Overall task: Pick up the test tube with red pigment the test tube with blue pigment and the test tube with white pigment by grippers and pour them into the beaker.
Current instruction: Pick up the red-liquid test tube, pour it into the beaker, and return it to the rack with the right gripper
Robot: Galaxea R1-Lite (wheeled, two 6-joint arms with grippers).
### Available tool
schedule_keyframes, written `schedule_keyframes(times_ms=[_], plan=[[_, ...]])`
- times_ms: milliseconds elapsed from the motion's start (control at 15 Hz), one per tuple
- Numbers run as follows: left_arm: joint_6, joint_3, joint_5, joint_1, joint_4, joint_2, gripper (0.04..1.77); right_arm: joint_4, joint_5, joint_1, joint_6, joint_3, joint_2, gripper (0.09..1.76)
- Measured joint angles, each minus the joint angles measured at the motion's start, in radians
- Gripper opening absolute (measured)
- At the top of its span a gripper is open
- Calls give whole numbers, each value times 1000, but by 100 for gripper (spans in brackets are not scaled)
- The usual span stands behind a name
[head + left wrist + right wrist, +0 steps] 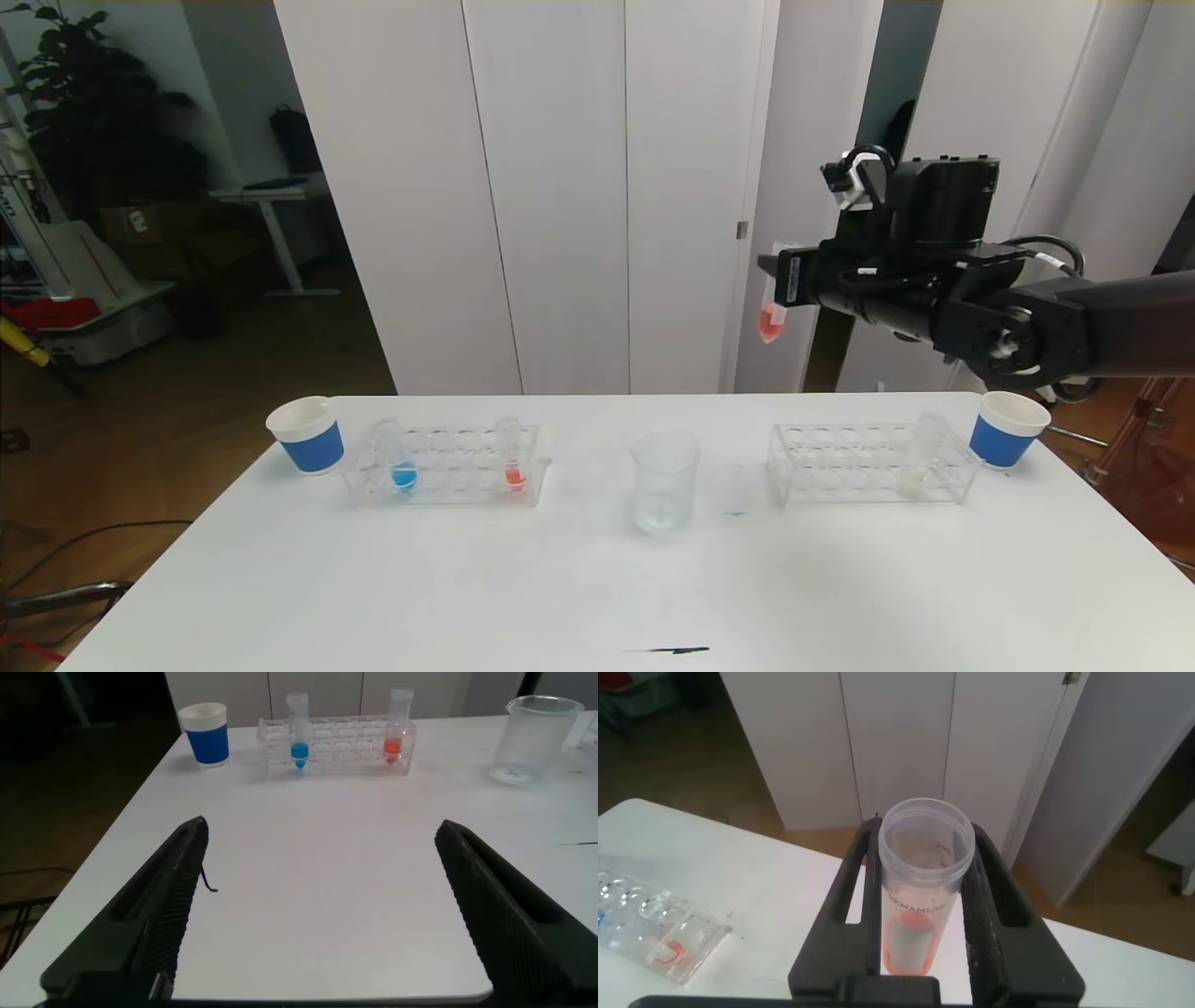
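Note:
My right gripper hangs high over the table's back edge, up and to the right of the beaker, and is shut on the test tube with red pigment. In the right wrist view the fingers clamp that tube from both sides, mouth toward the camera. A second red tube and the test tube with blue pigment stand in the left rack. The test tube with white pigment stands in the right rack. My left gripper is open, low over bare table, out of the head view.
Blue-and-white paper cups stand at the far left and far right of the white table. A small dark mark lies near the front edge. White wall panels rise behind the table.

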Motion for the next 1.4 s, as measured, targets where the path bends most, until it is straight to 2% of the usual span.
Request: schedule_keyframes(times_ms=[133,333,600,800,933,1067,1400], plan=[[0,0,0,0,0,0,174,-25,90,11,-8,19,10,57],[0,0,0,0,0,0,174,-159,160,43,-60,104,20,57],[0,0,0,0,0,0,174,-293,196,106,-258,230,38,57],[0,0,0,0,0,0,174,-377,246,130,-392,283,61,57],[0,0,0,0,0,0,174,-495,270,129,-472,295,91,57],[0,0,0,0,0,0,174,-578,360,116,-554,299,121,57],[0,0,0,0,0,0,174,-583,502,47,-764,272,162,57]])
